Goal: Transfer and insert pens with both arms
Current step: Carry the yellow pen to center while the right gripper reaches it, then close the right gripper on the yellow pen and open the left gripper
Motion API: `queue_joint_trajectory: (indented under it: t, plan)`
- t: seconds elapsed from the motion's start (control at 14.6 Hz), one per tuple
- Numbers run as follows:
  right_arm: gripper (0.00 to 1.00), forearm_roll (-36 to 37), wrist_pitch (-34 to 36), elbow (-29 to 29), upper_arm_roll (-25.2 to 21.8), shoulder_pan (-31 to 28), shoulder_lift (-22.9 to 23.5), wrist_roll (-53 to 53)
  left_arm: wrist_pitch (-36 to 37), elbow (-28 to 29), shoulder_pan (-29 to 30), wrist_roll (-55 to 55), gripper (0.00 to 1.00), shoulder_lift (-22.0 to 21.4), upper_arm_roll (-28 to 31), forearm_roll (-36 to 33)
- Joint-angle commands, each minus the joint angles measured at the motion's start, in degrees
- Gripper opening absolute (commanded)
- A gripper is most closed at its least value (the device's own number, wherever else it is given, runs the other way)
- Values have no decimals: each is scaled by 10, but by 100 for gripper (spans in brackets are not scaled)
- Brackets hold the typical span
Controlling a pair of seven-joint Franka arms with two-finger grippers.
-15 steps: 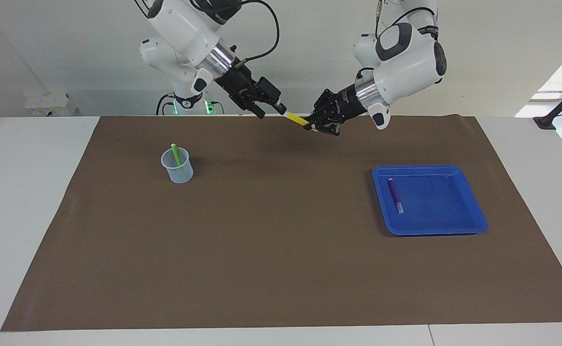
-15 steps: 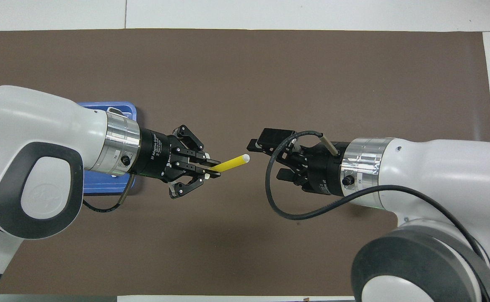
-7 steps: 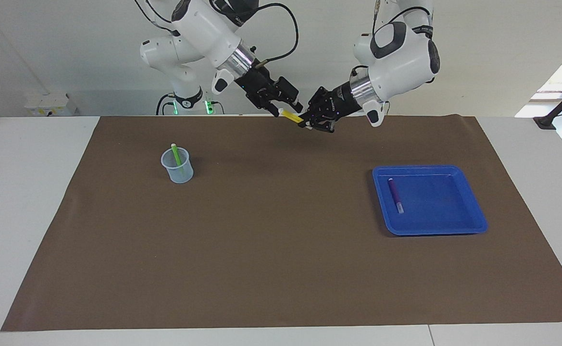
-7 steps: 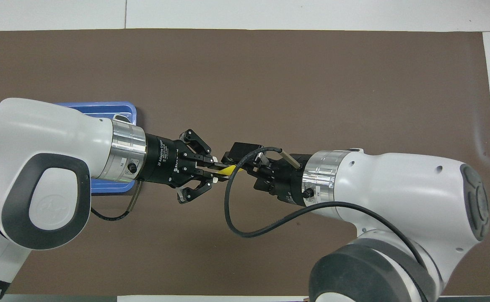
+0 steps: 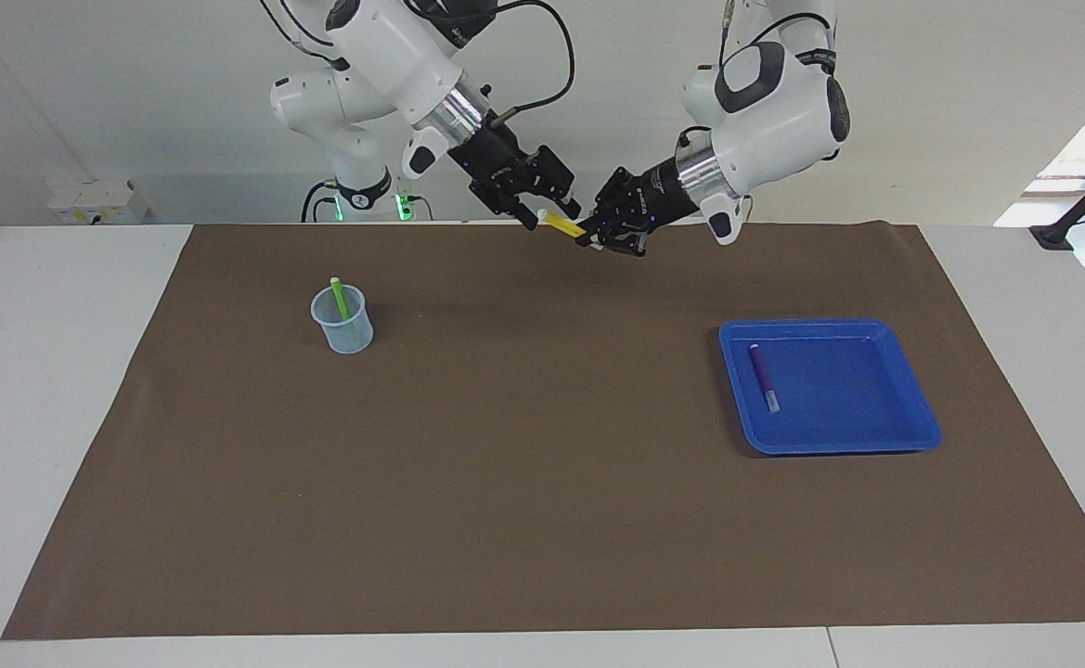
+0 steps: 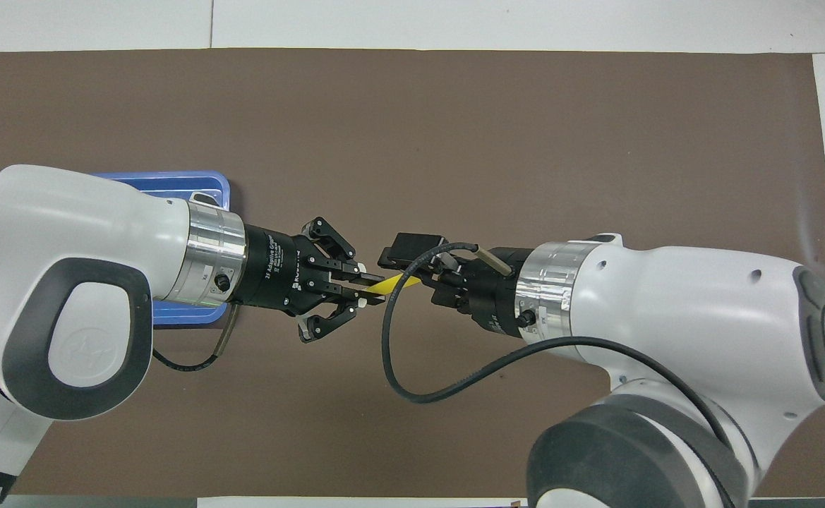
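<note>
While raised over the middle of the brown mat (image 5: 542, 510), pinched the yellow pen (image 5: 561, 224) by its coloured end with the left gripper (image 5: 588, 239), fingertips closed tight on the barrel and outer links splayed to the sides. Held that pen off the table, roughly level, slightly tilted, pale tip pointed at the right arm. Met it there with the right gripper (image 5: 547, 209), fingers parted on either side of the pale tip, no clamp on it visible; seen from above, likewise kept one black finger clear of the yellow barrel. Reached in with both arms from their own ends, wrists nearly nose to nose over the middle of the mat. Left the green pen (image 5: 342, 299) standing tilted in the clear cup (image 5: 347, 339), toward the right arm's end of the table. Left the purple pen (image 5: 763, 376) lying flat in the blue tray (image 5: 876, 436), close to the tray's wall on the cup's side, toward the left arm's end, well apart from both grippers.
</note>
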State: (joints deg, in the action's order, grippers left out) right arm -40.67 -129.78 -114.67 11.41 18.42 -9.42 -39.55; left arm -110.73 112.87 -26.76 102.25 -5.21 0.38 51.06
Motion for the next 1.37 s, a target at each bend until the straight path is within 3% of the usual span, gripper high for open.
queue_joint_trajectory:
  t: [0.0,0.27,0.55,0.76,1.1,1.17,1.3]
  plan:
    - [77,8,4,9,3,-4,5,6,-15,22,-9,-2,0,-18,6,13]
    - [42,8,4,9,3,-6,6,12,-15,22,-8,-2,0,-18,6,13]
    - [31,8,1,9,3,-13,7,13,-15,22,-8,-2,0,-18,6,14]
    - [3,8,8,9,3,-15,7,13,-15,22,-8,-2,0,-18,6,15]
    - [0,8,34,8,1,-20,5,14,-23,17,-9,-2,1,-17,6,14]
    - [0,8,43,9,1,-29,5,20,-25,17,-10,-3,94,-18,7,14]
    - [0,18,77,13,-2,-36,4,59,-26,17,-10,-3,100,-22,7,13]
